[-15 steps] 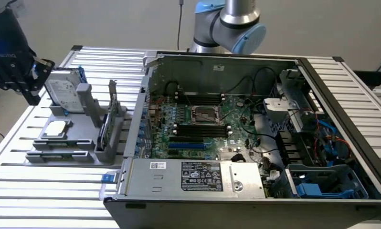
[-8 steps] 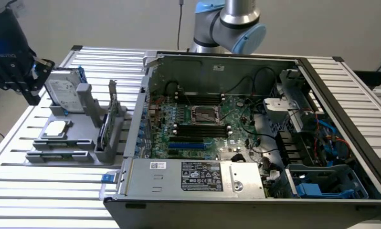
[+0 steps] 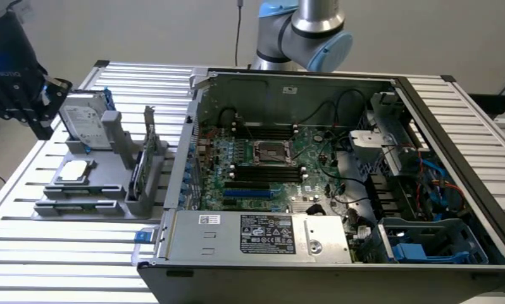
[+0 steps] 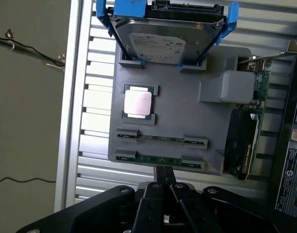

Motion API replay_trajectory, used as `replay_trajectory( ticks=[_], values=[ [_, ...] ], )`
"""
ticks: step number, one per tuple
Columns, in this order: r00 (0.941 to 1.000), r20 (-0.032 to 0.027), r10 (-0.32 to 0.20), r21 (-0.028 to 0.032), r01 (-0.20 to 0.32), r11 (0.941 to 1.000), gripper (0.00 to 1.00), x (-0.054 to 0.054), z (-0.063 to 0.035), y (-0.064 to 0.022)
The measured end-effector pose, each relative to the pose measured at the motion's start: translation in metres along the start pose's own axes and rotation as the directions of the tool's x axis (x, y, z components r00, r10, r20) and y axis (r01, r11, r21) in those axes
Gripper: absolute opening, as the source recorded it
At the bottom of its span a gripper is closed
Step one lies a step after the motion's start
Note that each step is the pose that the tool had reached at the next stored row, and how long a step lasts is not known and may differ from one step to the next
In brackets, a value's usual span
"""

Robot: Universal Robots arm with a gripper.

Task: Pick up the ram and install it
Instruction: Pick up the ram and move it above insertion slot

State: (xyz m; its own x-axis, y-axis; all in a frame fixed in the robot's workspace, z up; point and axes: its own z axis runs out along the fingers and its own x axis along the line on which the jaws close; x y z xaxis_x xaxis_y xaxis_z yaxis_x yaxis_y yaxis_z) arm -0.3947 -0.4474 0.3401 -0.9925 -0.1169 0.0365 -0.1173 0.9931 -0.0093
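While edgewise in grey tray (image 4: 187,116), ram (image 4: 158,159).

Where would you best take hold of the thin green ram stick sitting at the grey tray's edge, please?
Probably the bare middle of the thin green ram stick, pinched across its flat faces, coming straight down from above: it stands on edge in the grey plastic tray, and grey clips cover both ends.
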Motion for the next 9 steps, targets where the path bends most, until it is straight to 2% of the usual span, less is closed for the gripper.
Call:
replay_trajectory(
  ticks=[5, 7, 9],
  values=[
    [1.0000, 0.0007, 0.000, -0.0058, 0.000, 1.0000, 0.11, 0.002, 0.0074, -0.0189],
    [1.0000, 0.0010, -0.006, -0.0059, 0.007, 1.0000, 0.11, 0.001, 0.0111, -0.0194],
    [0.9993, 0.0011, -0.038, -0.0046, 0.038, 0.9993, 0.11, 0.001, 0.0141, -0.0194]
  ],
)
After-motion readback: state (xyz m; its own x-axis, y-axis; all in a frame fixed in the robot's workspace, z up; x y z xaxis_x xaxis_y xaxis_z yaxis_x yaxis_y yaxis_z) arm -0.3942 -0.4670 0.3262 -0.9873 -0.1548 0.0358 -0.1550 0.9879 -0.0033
